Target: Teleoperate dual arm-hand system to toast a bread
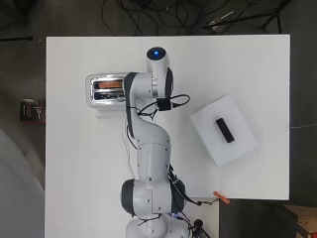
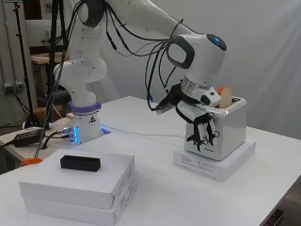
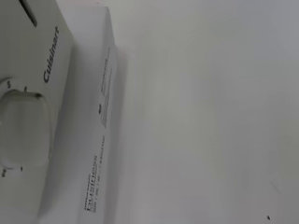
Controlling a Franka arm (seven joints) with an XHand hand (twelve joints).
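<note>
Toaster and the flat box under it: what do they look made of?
The toaster looks like white plastic or painted metal on its sides, smooth and matte; overhead its top shines like polished metal around the slots. The flat box beneath it seems to be white cardboard, judging by its sharp folded edges and printed side label. Neither material is certain from looks alone.
</note>
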